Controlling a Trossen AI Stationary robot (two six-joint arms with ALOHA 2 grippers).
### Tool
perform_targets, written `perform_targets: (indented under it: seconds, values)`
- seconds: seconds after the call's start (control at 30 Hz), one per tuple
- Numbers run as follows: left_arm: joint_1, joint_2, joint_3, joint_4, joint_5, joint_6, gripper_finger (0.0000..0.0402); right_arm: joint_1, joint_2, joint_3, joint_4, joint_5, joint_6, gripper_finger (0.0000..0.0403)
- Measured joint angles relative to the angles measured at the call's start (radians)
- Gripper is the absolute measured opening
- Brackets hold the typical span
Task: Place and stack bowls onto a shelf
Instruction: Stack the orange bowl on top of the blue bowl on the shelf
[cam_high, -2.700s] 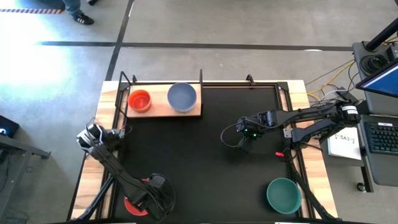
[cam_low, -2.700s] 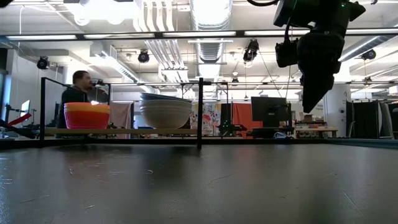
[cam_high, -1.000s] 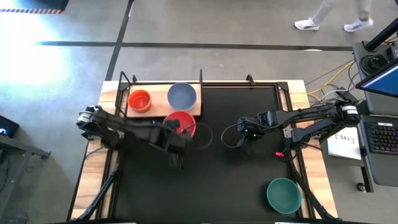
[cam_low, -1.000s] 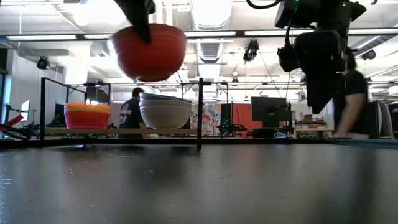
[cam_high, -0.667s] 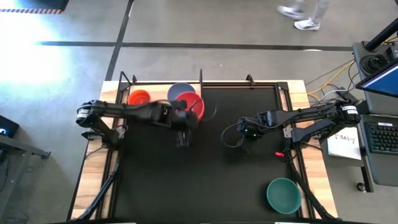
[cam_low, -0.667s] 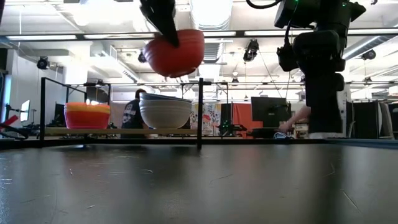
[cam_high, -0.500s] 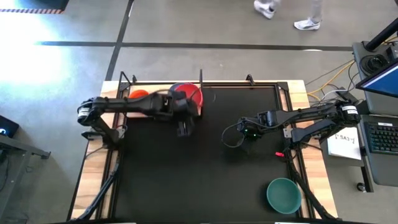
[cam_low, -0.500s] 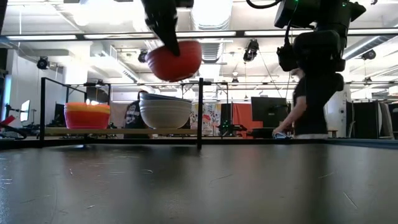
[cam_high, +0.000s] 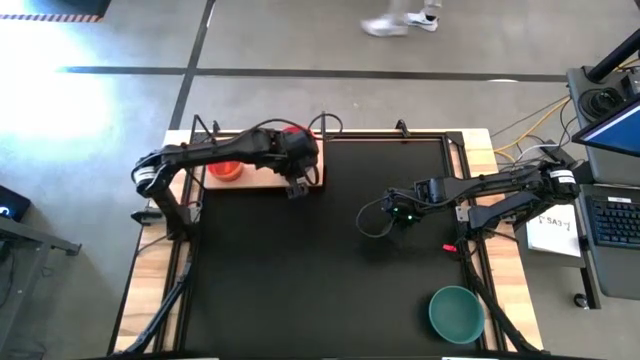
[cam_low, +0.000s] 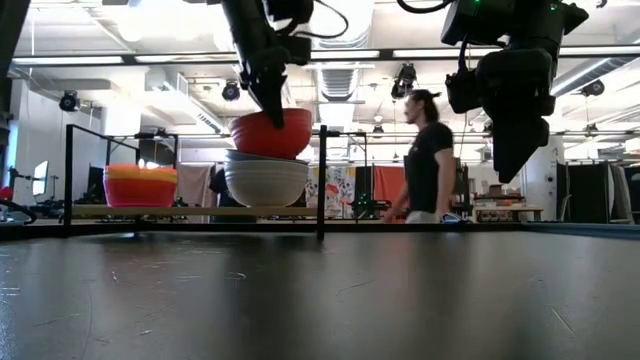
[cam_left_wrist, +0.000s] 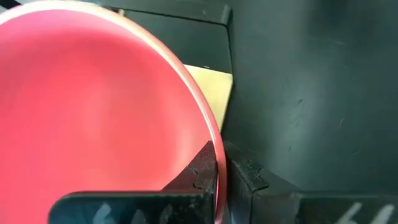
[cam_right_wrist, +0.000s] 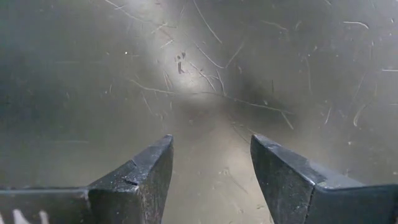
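on the shelf (cam_high: 262, 181): two bowl stacks side by side, both well apart from the teal bowl
shelf: light-wood plank at the far left corner of the counter (cam_high: 330, 290), with dark upright posts at its edges
left gripper (cam_high: 293, 188): over the end of the shelf nearer the counter's middle, jaws clamped on the rim of the red bowl (cam_low: 272, 133), one finger inside and one outside in the left wrist view
red bowl: tilted, held just over the stack at that end of the shelf, above the pale blue bowl (cam_low: 262, 155) and the white bowl (cam_low: 266, 183)
small bowls: an orange-red bowl (cam_high: 224, 168) tops the stack at the shelf's other end; a yellow rim shows above it in the low view
teal bowl (cam_high: 457, 312): alone on the counter at the corner diagonally opposite the shelf
right gripper (cam_high: 384, 228): hangs above bare counter, to the side of the shelf and apart from it, jaws spread with nothing between them
person (cam_low: 427, 155): stands in the room beyond the shelf
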Motion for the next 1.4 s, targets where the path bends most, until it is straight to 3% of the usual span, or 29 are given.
perform_targets:
  seconds: [0.23,0.47,0.87,1.0,1.17,1.4]
  values:
    - [0.003,0.031,0.000,-0.017,-0.003,-0.004,0.0000,0.000,0.000,0.000,-0.001,0.000,-0.006,0.0203]
    - [0.004,0.037,0.000,-0.035,-0.178,-0.003,0.0000,0.000,0.000,0.000,-0.002,0.000,-0.008,0.0203]
    - [-0.001,0.038,0.000,-0.075,-0.174,-0.020,0.0088,0.000,0.000,0.000,-0.005,0.000,-0.007,0.0203]
    - [-0.006,0.037,0.002,-0.108,-0.127,-0.045,0.0112,0.000,0.000,0.000,-0.010,0.000,-0.007,0.0203]
    - [-0.010,0.033,0.029,-0.146,-0.052,-0.080,0.0123,0.000,0.000,0.000,-0.010,-0.027,0.000,0.0203]
    - [-0.062,0.031,0.110,-0.160,-0.043,-0.083,0.0123,0.011,0.000,0.000,-0.008,-0.134,0.060,0.0203]
